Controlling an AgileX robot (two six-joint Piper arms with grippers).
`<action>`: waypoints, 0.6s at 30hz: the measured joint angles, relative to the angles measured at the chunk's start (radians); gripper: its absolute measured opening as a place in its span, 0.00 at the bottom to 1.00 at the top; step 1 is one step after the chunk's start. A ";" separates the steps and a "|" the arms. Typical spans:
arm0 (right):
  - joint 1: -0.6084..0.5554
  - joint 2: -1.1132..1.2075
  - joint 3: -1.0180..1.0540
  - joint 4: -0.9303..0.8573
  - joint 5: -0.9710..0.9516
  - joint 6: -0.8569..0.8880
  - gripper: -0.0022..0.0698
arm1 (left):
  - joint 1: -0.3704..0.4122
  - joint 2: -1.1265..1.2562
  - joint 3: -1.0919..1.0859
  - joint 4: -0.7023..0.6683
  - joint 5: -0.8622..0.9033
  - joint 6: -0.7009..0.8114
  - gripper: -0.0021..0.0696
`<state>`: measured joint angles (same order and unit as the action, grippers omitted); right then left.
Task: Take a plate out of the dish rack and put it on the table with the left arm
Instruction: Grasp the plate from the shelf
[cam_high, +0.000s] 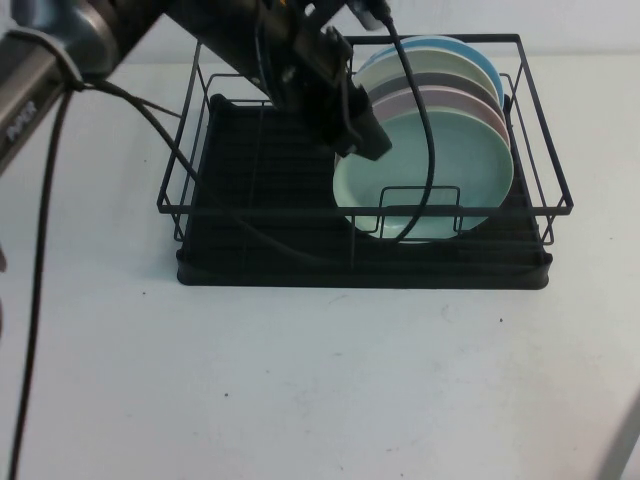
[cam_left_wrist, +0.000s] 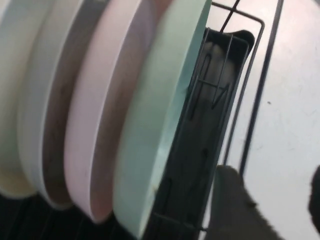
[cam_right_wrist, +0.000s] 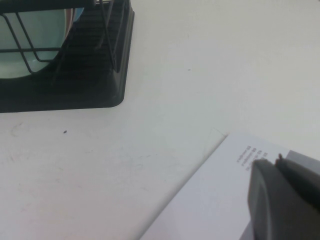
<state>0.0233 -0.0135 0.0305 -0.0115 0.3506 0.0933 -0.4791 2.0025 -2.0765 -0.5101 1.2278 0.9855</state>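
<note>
The round pale mint-green plate stood frontmost in the black wire dish rack, my left gripper at its rim, fingers apart, ungrasped; a skewed closure risked dragging the pink plate; right gripper parked, state indeterminable.

**Little legible lettering**

The left arm carries white lettering on its silver-grey link, too blurred to read with certainty. In the right wrist view, a white sheet bears small printed lines, also unreadable.
</note>
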 joint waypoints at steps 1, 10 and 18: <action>0.000 0.000 0.000 0.000 0.000 0.000 0.00 | -0.007 0.016 -0.002 -0.002 -0.015 0.018 0.46; 0.000 0.000 0.000 0.000 0.000 0.000 0.00 | -0.020 0.072 -0.003 -0.037 -0.185 0.125 0.57; 0.000 0.000 0.000 0.000 0.000 0.000 0.00 | -0.020 0.119 -0.004 -0.066 -0.271 0.145 0.57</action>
<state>0.0233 -0.0135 0.0305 -0.0115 0.3506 0.0933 -0.4991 2.1217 -2.0808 -0.5765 0.9569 1.1308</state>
